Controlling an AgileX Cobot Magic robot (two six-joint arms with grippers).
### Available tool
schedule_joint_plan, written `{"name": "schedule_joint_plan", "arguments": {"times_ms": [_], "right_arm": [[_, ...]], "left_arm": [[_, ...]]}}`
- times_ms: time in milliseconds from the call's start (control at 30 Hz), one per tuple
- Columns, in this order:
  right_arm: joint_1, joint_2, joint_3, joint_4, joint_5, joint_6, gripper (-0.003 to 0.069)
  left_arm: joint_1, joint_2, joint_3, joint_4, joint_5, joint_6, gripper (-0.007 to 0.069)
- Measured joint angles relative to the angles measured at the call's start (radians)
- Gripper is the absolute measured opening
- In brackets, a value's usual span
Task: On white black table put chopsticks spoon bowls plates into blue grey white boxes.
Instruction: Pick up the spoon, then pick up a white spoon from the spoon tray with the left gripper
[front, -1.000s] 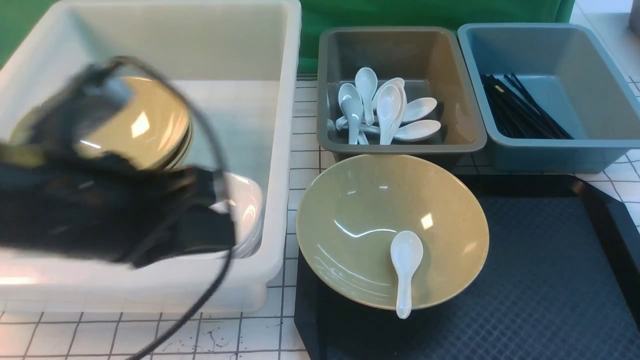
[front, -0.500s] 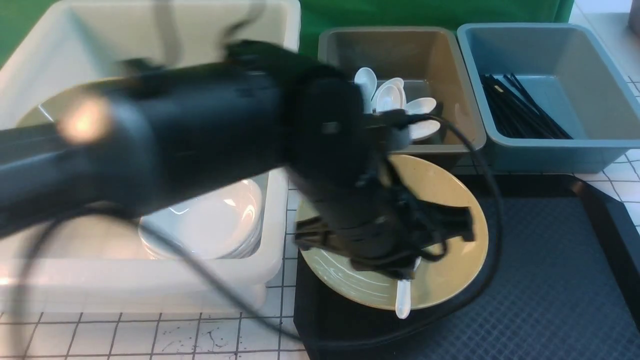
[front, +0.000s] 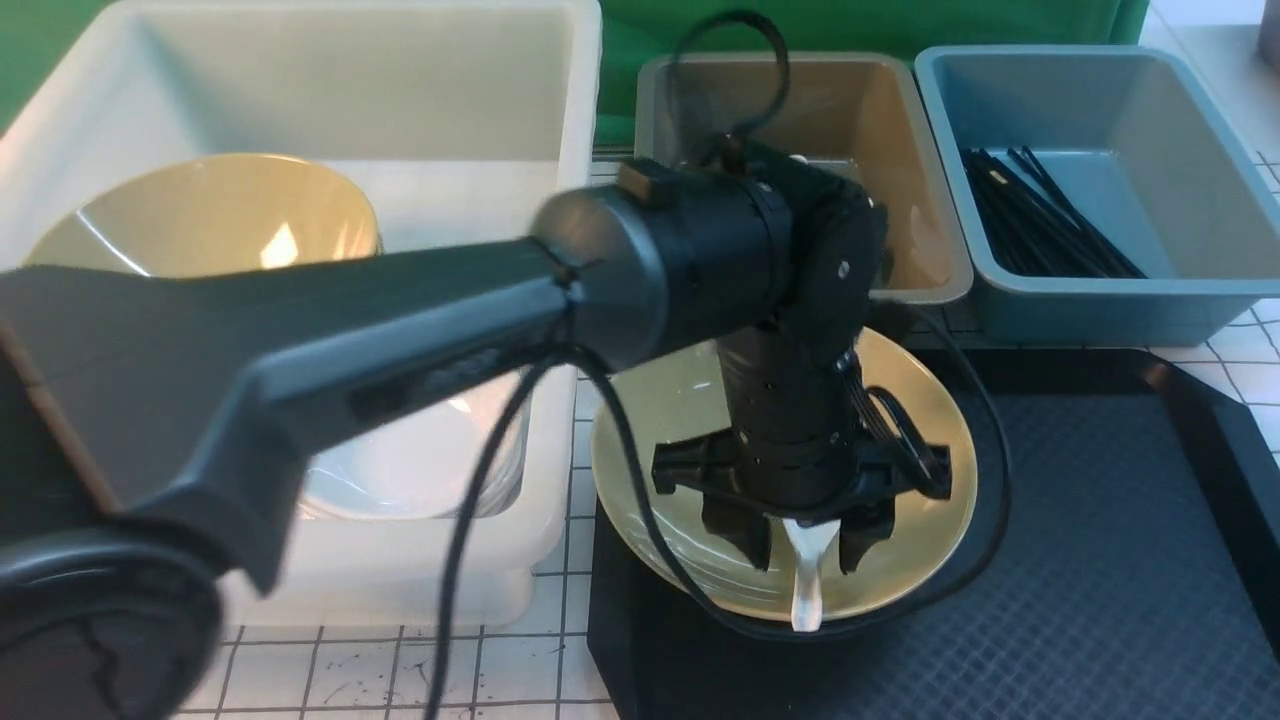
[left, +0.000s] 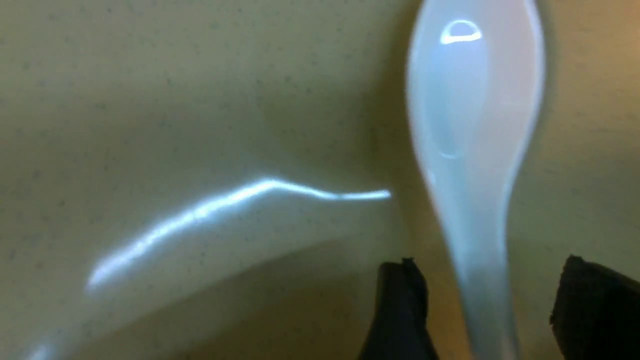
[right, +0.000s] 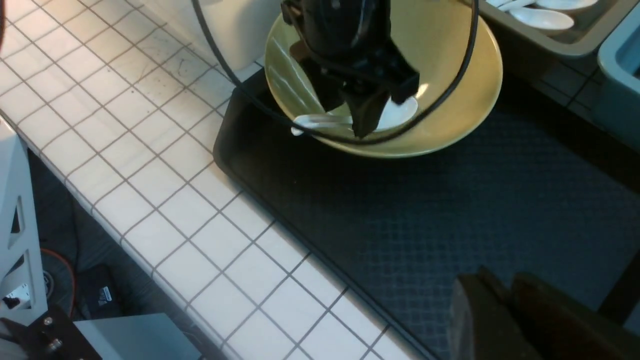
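Spoon (front: 806, 600) in bowl (front: 935, 525); left pincer (front: 805, 560) spread astride handle.

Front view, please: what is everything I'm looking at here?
table: one, white tiled, underneath.
tray: one, black, front right.
white tub: one, translucent white, left.
bowls: two seen, olive-tan, one in tub, another on tray.
plates: count hidden, white, in tub.
grey box: one, grey, back middle.
spoons: several, white, in grey box.
blue box: one, blue-teal, back right.
chopsticks: bundle, black, in blue box.
spoon: one, white, in the tray's bowl.
left arm: one, black, over that bowl, jaws open astride the spoon's handle.
right arm's fingers: out of view.
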Motion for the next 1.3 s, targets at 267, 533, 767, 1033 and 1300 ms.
{"name": "schedule_joint_plan", "arguments": {"times_ms": [267, 533, 767, 1033, 1300], "right_arm": [[0.000, 0.000, 0.000, 0.000, 0.000, -0.015, 0.0091], [0.000, 0.000, 0.000, 0.000, 0.000, -0.015, 0.0096], [0.000, 0.000, 0.000, -0.117, 0.000, 0.082, 0.0099], [0.000, 0.000, 0.000, -0.221, 0.000, 0.141, 0.0100], [0.000, 0.000, 0.000, -0.176, 0.000, 0.141, 0.0102]], "left_arm": [[0.001, 0.042, -0.009, 0.025, 0.014, 0.005, 0.0282], [0.001, 0.045, -0.114, 0.040, 0.104, 0.029, 0.0093], [0.005, -0.029, -0.371, 0.089, 0.119, 0.080, 0.0092], [0.153, 0.054, -0.437, 0.160, -0.282, 0.116, 0.0091], [0.257, 0.205, -0.436, 0.144, -0.545, 0.109, 0.0095]]}}
